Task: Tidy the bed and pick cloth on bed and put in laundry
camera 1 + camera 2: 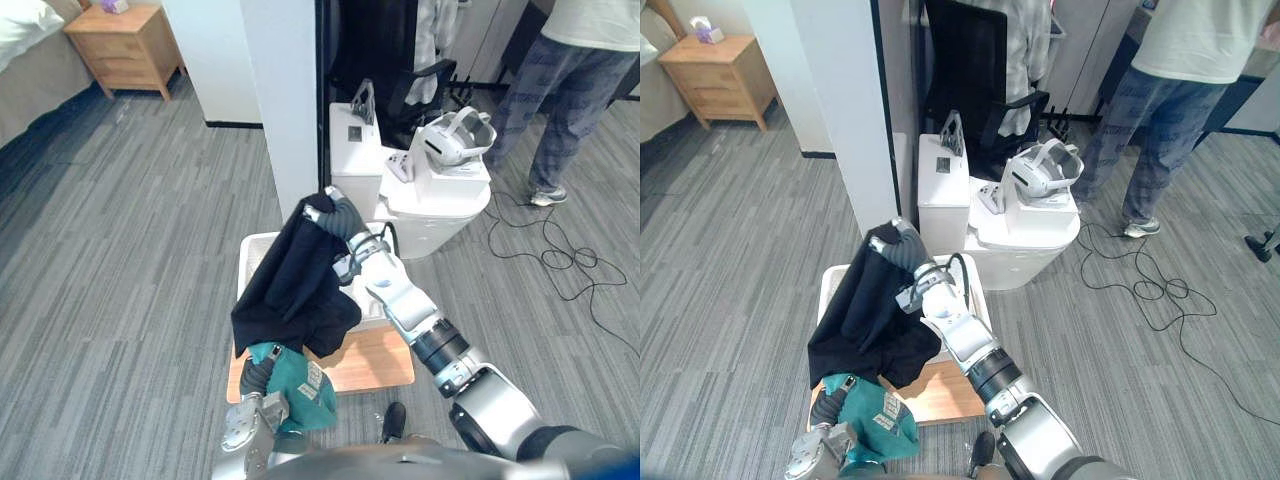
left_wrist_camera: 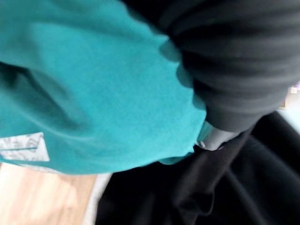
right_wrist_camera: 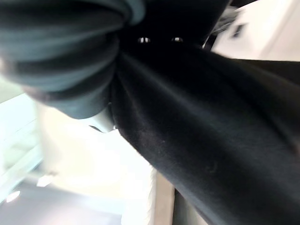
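At centre, the black draped garment [image 1: 293,280] is soft, matt cloth, faintly fuzzy up close. Below it, the teal crumpled garment [image 1: 305,392] is fine-knit matt fabric with a pale tag [image 2: 23,146], perhaps paper. The light-brown flat board [image 1: 378,360] at lower centre looks like smooth wood. The grey carpet floor [image 1: 130,230] has a matt striped weave.

Right arm [image 1: 402,297] stretched forward, right hand [image 1: 340,215] raised, left hand [image 1: 259,374] low
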You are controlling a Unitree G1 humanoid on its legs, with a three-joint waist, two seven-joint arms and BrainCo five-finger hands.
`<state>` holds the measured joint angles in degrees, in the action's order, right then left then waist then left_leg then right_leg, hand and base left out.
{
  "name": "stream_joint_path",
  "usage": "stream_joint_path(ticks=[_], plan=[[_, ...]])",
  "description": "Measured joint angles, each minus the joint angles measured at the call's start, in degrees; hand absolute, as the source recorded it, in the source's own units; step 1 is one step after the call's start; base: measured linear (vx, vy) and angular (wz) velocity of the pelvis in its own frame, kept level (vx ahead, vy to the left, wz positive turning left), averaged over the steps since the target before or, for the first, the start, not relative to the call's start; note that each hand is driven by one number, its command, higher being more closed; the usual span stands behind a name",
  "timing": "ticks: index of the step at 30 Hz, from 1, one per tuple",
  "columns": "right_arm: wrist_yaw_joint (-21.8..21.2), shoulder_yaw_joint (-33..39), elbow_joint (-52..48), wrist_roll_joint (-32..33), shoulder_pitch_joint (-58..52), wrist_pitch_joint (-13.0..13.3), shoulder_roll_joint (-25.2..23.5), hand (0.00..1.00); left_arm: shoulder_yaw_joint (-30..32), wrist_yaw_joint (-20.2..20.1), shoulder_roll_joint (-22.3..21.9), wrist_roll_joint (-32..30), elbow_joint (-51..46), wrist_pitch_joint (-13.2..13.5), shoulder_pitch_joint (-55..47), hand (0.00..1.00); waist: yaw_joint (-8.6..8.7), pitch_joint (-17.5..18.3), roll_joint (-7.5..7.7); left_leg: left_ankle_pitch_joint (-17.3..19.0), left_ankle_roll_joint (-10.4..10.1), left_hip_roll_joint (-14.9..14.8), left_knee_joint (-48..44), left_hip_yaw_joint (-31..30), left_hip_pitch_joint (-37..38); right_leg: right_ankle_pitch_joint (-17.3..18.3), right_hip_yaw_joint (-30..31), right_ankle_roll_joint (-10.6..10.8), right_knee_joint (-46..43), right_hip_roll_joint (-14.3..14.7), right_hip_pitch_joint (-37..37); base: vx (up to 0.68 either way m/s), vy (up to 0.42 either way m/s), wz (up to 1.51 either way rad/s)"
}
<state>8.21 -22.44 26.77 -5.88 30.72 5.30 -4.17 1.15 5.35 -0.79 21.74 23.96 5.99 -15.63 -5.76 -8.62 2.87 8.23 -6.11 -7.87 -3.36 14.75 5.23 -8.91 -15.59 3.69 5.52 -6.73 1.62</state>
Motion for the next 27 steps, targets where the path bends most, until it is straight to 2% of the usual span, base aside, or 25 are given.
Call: stream_joint_path(ticks=[5,10,11,19,24,27], plan=[[1.34,6.53,6.34,0.04,-4.03,-1.47,0.96,1.0,0.01,-0.02,0.5,-0.02,0.0,0.14,0.79,1.0,-0.08,-3.05,-0.32,-0.06,0.1,0.13,-0.03,0.02,-0.89,-0.03,0.09,0.01,0.0,-0.13,0.89,0.0,0.0,0.0],[2.14,8.8,8.66,0.14,-7.93,-1.99,2.36,1.0,-0.06,-0.04,0.35,-0.46,-0.05,0.68,2.14,1.0,0.12,-4.46,-1.17,-0.44,0.28,0.79,0.18,-0.25,-2.19,-0.34,-0.09,0.15,-0.01,-0.73,2.18,0.02,0.015,0.04],[2.14,8.85,9.18,0.16,-8.77,-2.05,2.73,0.0,-0.09,-0.04,0.13,-0.55,-0.07,0.86,2.54,1.0,0.12,-4.83,-1.4,-0.47,0.33,0.98,0.21,-0.29,-2.2,-0.42,-0.13,0.25,-0.01,-0.95,2.18,0.01,0.031,0.03],[2.26,9.6,11.01,0.08,-9.72,-2.45,2.21,0.0,-0.1,0.01,0.66,-1.2,-0.25,1.2,3.26,1.0,0.42,-7.58,-1.05,-2.34,1.07,2.71,3.52,-1.15,-0.73,-0.66,-1.64,0.79,0.3,-2.52,1.85,-0.01,0.022,0.09],[2.49,9.3,11.04,-0.12,-9.79,-2.48,1.77,0.0,-0.65,0.09,1.26,-2.85,-0.26,1.21,3.28,1.0,0.55,-7.6,-1.04,-2.98,1.18,2.98,4.95,-1.2,0.11,-0.61,-2.04,0.9,0.31,-2.67,1.55,0.0,0.0,0.01],[2.5,8.68,5.27,-2.44,-10.92,-2.61,1.98,0.0,-1.05,0.11,1.22,-2.95,-0.36,1.21,3.28,1.0,0.51,-7.58,-0.96,-3.05,1.17,2.9,5.03,-1.11,0.34,-0.65,-1.75,0.93,0.06,-2.58,1.42,0.0,0.0,0.0]])
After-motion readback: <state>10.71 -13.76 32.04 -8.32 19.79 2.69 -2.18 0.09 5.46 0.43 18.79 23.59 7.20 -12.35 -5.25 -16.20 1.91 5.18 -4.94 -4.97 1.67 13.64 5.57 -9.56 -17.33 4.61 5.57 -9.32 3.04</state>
